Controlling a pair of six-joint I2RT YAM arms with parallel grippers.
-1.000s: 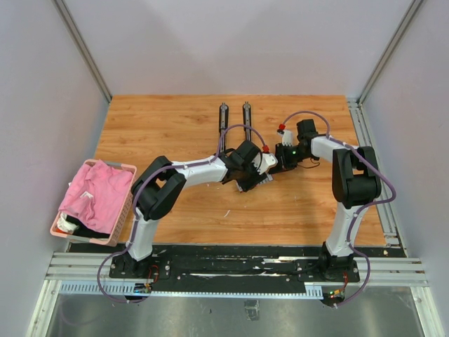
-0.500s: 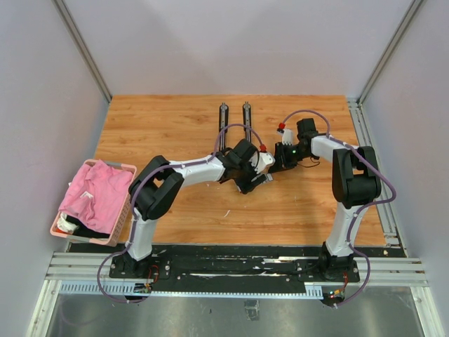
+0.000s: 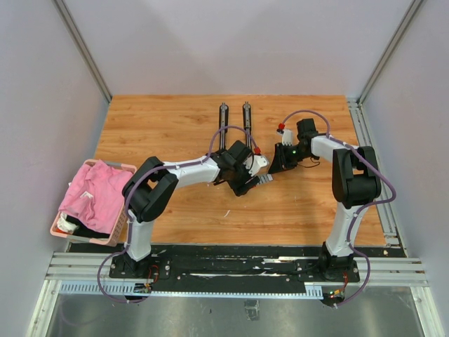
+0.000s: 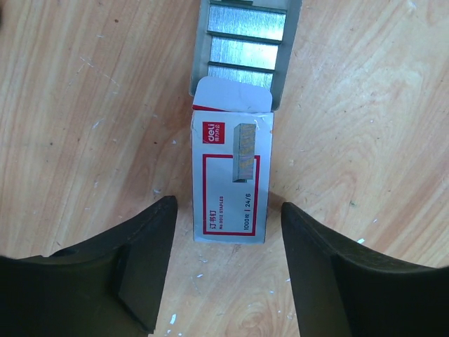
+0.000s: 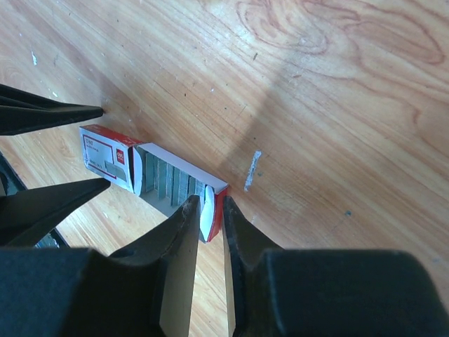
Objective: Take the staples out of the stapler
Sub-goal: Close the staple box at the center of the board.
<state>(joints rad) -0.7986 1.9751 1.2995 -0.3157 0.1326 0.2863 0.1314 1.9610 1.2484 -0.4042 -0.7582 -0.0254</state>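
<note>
Compared with a second ago, the left arm has drawn back toward the left edge of the tabletop (image 3: 154,126), and its elbow has swung the same way. The right arm has hardly shifted. The left gripper (image 4: 228,210) stands wide, one finger on each side of the red-and-white box sleeve (image 4: 231,175) and clear of both flanks. The right gripper (image 5: 209,202) is narrowly closed on the end wall of the tray (image 5: 184,166). The tray is slid partly out of the sleeve, so the packed staple rows (image 4: 247,27) show. The box lies near the tabletop's middle, between the two grippers, and from above the left wrist hides most of it. A short pale mark shows on the wood just beside the tray. Two long dark staplers (image 3: 224,119) lie side by side toward the far edge. A basket (image 3: 125,208) with pink cloth (image 3: 95,193) sits at the left edge.
</note>
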